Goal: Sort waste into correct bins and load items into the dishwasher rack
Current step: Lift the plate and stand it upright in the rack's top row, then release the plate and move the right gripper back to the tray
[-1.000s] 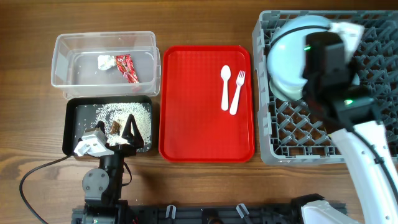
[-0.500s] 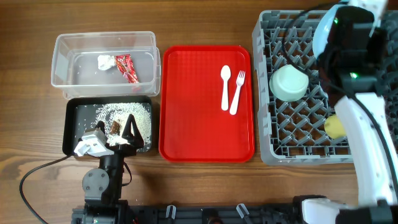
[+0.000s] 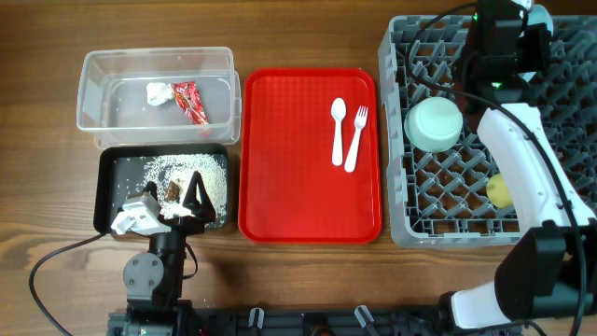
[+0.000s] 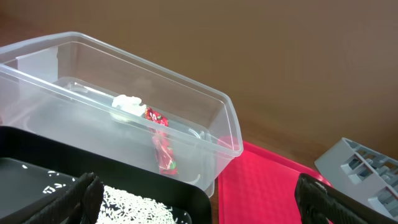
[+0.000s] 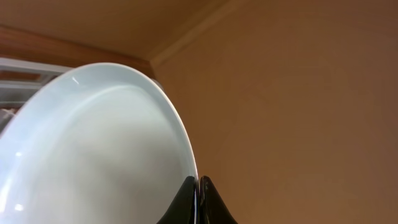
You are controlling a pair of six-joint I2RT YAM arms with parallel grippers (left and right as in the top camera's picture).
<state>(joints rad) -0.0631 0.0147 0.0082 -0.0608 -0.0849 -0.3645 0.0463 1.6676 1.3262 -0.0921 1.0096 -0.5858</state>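
Note:
In the right wrist view my right gripper (image 5: 198, 186) is shut on the rim of the light blue plate (image 5: 99, 143), which is held up on edge. Overhead, that arm reaches over the far side of the grey dishwasher rack (image 3: 401, 140). The rack holds a pale green bowl (image 3: 436, 123) and a yellow cup (image 3: 500, 190). A white spoon (image 3: 339, 131) and fork (image 3: 355, 138) lie on the red tray (image 3: 280, 187). My left gripper (image 3: 173, 193) stands open over the black tray (image 3: 104, 187), which holds the rice crumbs (image 3: 187, 173). The clear tub (image 3: 93, 103) holds the red wrapper (image 3: 189, 103) and the tissue (image 3: 157, 92).
The left wrist view looks past the open left gripper (image 4: 199, 196) at the clear tub (image 4: 230, 124), with the red tray (image 4: 267, 186) to its right. A black cable (image 3: 47, 271) loops on the wooden table at the front left.
My right arm has carried the plate from over the rack's left part to its far side, uncovering the green bowl and yellow cup. The left arm has stayed still.

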